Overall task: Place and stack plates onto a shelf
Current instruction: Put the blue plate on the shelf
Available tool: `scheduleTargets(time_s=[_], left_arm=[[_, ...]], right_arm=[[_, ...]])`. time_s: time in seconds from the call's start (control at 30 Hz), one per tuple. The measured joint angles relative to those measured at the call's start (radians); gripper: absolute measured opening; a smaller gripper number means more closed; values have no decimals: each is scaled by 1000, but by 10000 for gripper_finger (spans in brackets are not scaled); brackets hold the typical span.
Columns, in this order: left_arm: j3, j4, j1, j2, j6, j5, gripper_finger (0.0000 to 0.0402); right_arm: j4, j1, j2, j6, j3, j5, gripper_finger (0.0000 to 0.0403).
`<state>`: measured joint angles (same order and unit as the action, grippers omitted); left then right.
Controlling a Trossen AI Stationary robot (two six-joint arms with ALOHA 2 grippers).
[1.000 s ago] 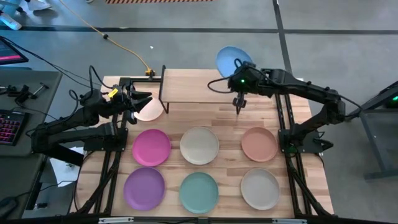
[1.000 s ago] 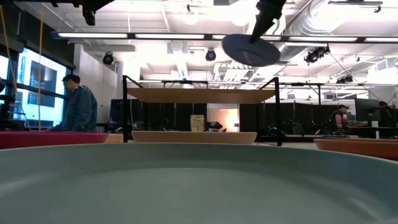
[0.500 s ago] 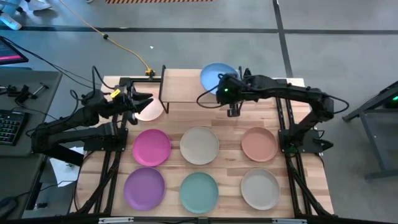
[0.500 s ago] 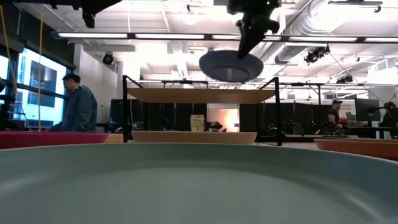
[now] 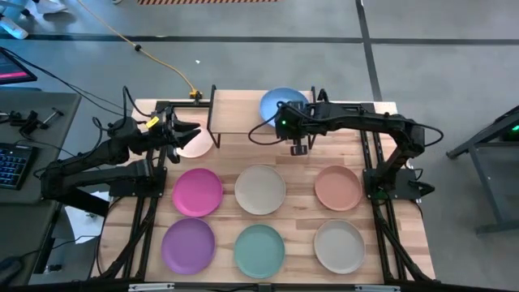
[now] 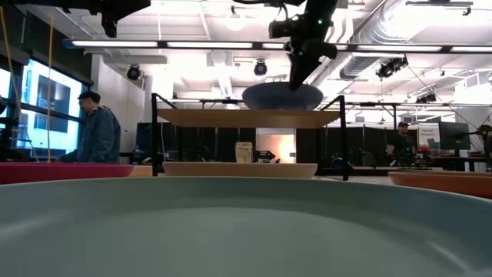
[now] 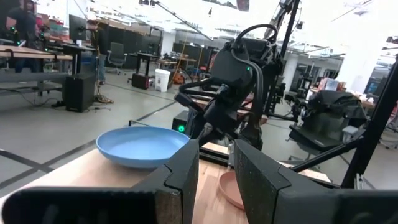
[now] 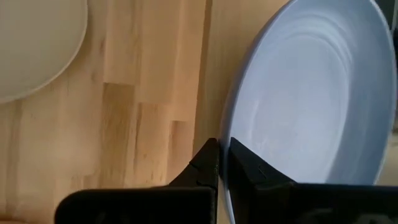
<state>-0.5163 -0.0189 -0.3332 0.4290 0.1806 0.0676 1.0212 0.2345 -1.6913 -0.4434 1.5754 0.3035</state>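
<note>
Overhead view straight down; table-level view across; both wrist views near blue plate (image 5: 281, 102).

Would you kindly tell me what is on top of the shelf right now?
Only the blue plate, sitting at the right end of the shelf, its rim pinched by the right hand. The rest of the board looks bare. The board under the plate is covered.

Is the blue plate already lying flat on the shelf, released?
No. The right gripper pinches the blue plate's rim above the shelf.
</note>
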Motion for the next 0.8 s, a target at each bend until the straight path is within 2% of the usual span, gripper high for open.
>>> scheduleTargets(time_s=[0.8], left_arm=[[0, 0, 0, 0, -1, 0, 90]], right_arm=[[12, 14, 0, 54, 0, -24, 1]])
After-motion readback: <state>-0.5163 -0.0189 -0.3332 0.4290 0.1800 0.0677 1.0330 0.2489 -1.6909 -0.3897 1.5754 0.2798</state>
